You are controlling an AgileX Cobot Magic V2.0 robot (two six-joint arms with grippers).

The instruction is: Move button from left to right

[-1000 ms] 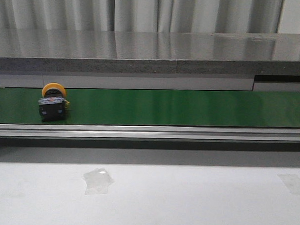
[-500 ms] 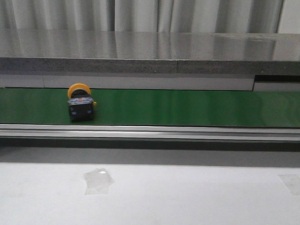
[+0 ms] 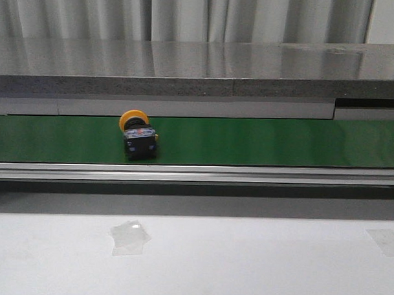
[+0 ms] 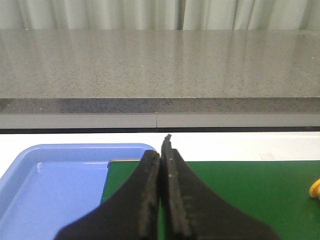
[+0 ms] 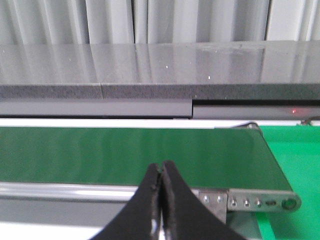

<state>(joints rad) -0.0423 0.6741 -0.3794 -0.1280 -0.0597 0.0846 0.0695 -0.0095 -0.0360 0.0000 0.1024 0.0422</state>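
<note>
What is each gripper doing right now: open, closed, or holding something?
Left gripper: closed, holding nothing.
Right gripper: closed, holding nothing.
The button lies free on the green belt.

Soft, even light; pale glare streaks the grey ledge.

L pincer & R pincer closed, empty.

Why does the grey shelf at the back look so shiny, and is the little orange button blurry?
Front view: the grey shelf mirrors the curtains, so pale streaks show; the button looks a bit soft and small. Left wrist view: the shelf shines less, and only the button's orange edge peeks in, fuzzy. Right wrist view: the shelf has bright streaks, and the right pincer is dark with little detail.
</note>
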